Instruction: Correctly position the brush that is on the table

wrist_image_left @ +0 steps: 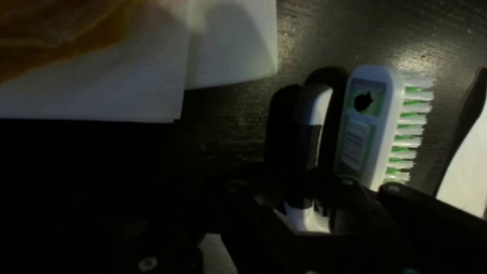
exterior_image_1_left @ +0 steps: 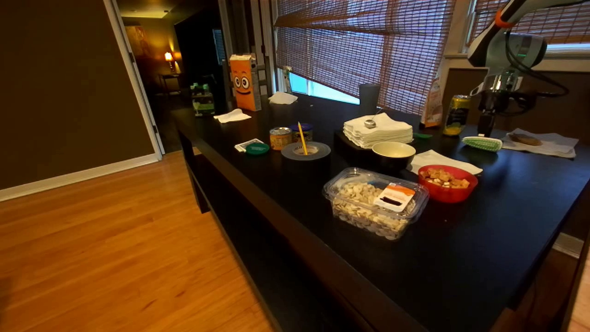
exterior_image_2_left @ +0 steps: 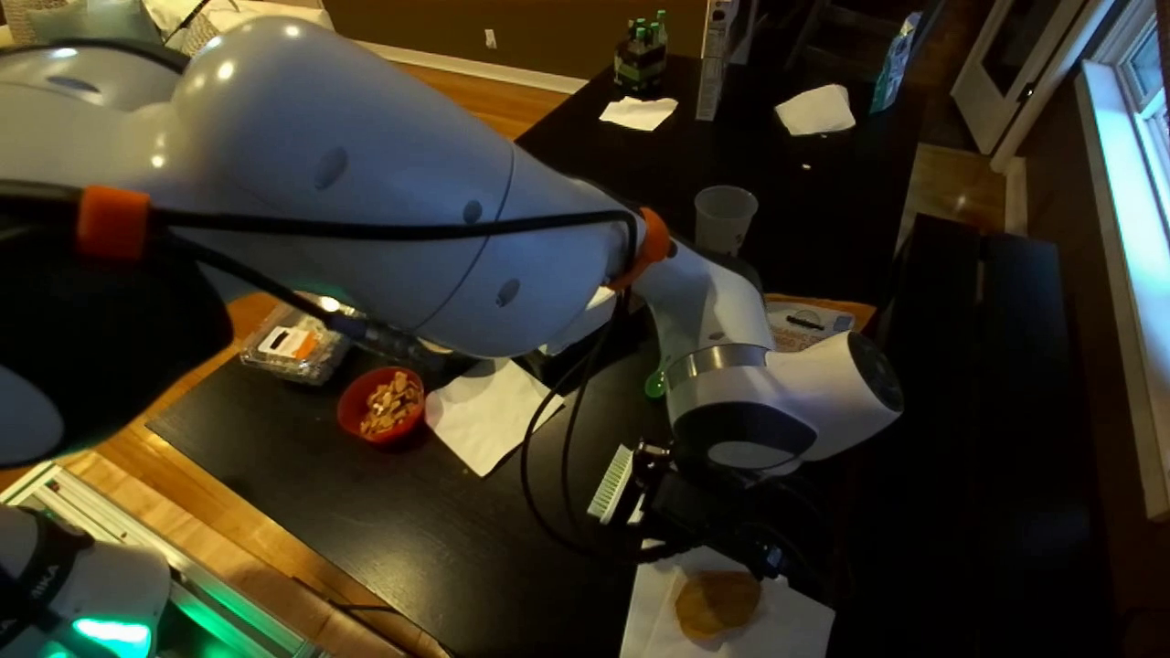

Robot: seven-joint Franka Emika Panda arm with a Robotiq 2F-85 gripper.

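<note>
- The brush (wrist_image_left: 367, 121) is held beside the napkin (exterior_image_2_left: 795, 621) bearing a brown item (exterior_image_2_left: 717, 605), bristles (wrist_image_left: 412, 121) turned away.
- Its handle (wrist_image_left: 320, 104) is clamped in the gripper's (exterior_image_1_left: 485, 132) jaws.
- A red bowl (exterior_image_1_left: 448, 196) is seen on the table (exterior_image_1_left: 461, 253), well apart from that napkin.
</note>
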